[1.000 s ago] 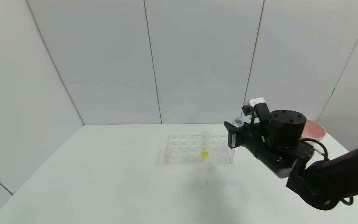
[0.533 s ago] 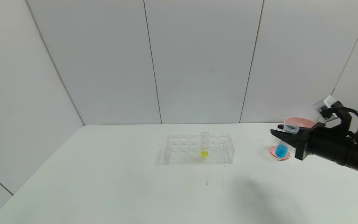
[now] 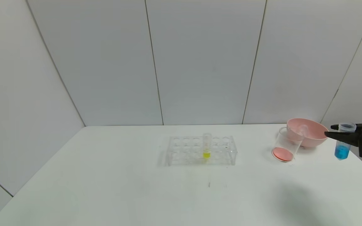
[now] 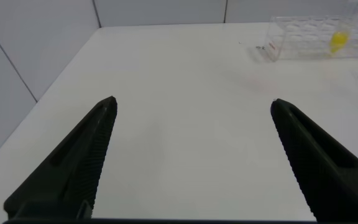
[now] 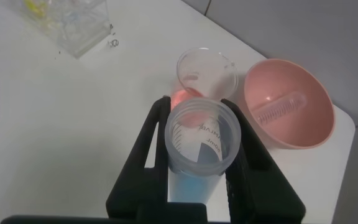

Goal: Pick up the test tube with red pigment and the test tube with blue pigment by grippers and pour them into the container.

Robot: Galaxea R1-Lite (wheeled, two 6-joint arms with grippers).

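- test tube w/ blue pigment (image 3: 343,142): upright, long axis vertical, open mouth up, blue liquid at the bottom; in the air at the table's right edge, right of the pink bowl (image 3: 307,131).
- right gripper (image 3: 341,134): fingers closed on the tube's upper part, just under the rim, one finger each side; in the right wrist view the tube (image 5: 202,149) sits between the two black fingers (image 5: 151,146), mouth toward the camera.
- container (image 3: 285,145): clear cup standing on the table, touching or just beside the bowl's left-front side, a pinkish-red layer at its bottom; well left of the held tube.
- an empty clear tube (image 5: 281,109) lies on its side in the bowl.
- tube rack (image 3: 201,150): mid-table, one tube w/ yellow liquid (image 3: 206,146) upright in it.
- left gripper (image 4: 191,162): fingers wide apart, holding nothing, over bare table (image 4: 185,93) left of the rack.
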